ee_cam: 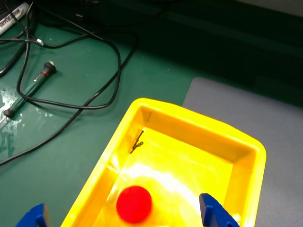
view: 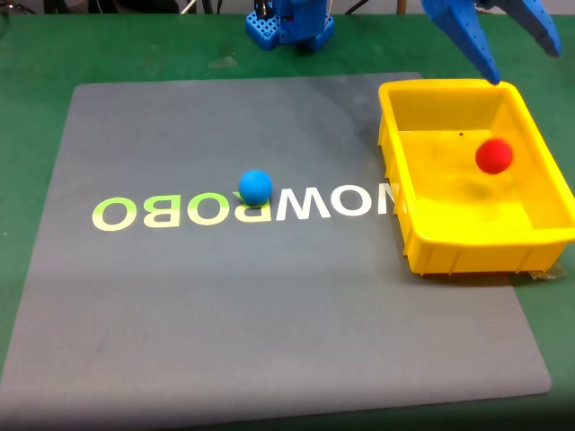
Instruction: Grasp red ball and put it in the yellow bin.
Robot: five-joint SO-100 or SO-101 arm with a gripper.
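The red ball is in mid-air inside the yellow bin, toward its far right part in the fixed view, with bare yellow floor around it on every side; in the wrist view the ball sits near the bottom edge of the picture, apart from the bin walls. The gripper hangs above the bin's far rim at the top right of the fixed view, its two blue fingers spread wide and empty, one tip reaching down to the rim's back edge. In the wrist view the fingertips show at the lower corners, one at the left and one at the right, with the gripper gaping broadly over the ball and not touching it.

The bin stands on the right end of a grey mat, its right wall past the mat's right edge and over the green surface. Its left wall covers the end of the pale lettering printed across the mat. A blue ball rests on that lettering near the mat's middle, well apart from the bin, with open mat all round it. The arm's blue base stands beyond the mat's far edge.

In the wrist view black cables loop over the green surface beyond the bin's outer wall, a marker lies at the top left corner, and a small dark mark shows on the bin's inner wall.
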